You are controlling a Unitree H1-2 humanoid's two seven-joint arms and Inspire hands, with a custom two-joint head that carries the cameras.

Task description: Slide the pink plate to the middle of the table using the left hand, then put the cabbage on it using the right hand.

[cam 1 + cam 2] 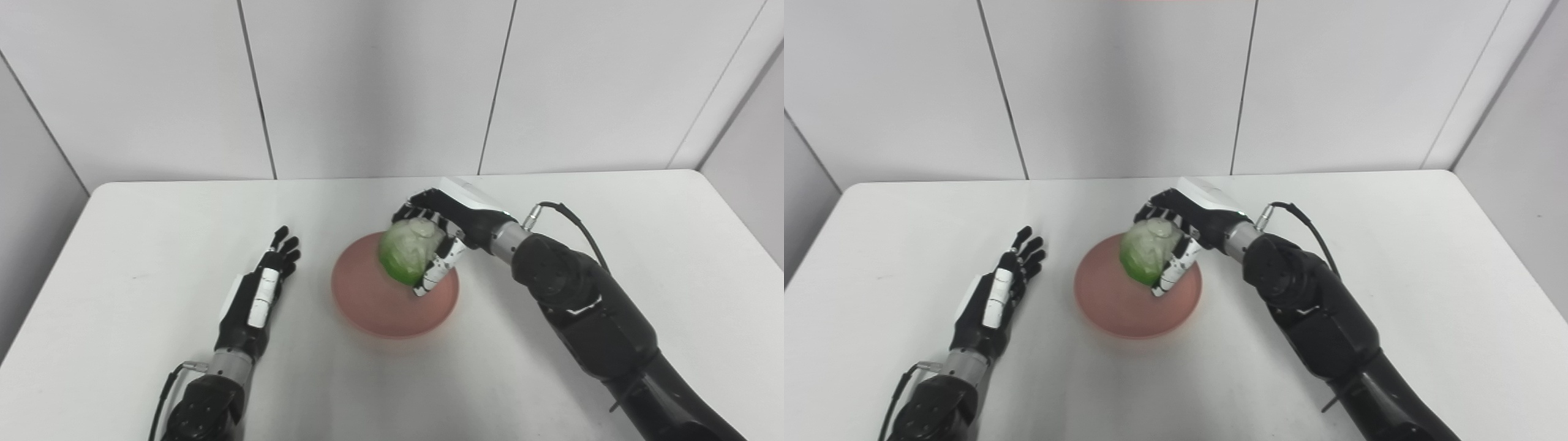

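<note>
- Black-and-white fingers point(436, 269) of the right hand point(444, 229) are curled around a pale green, leafy round cabbage point(407, 251), grasping it from its far and right sides, with the thumb down its near right flank.
- Pale at the top and brighter green at the bottom, the cabbage sits over the far part of a round, shallow pink plate point(373, 306), toward its one o'clock rim; from where I stand I cannot tell whether its underside touches the plate or hangs just above it.
- Behind the right hand, a silver wrist collar joins a bulky black forearm point(588, 306) that runs off toward five o'clock, with a thin black cable looping over the wrist.
- Pink and glossy, the plate lies about at the middle of the white table point(643, 245), its near half bare.
- At about nine o'clock from the plate, the left hand point(260, 294) lies low over the table, palm facing right, its black fingers point(283, 245) stretched out and a little spread toward twelve o'clock, holding nothing.
- That left hand is near the plate's left rim but apart from it.
- Its wrist and dark forearm lead back to seven o'clock, where a cable trails off.
- White wall panels with dark seams stand behind the table at twelve o'clock.
</note>
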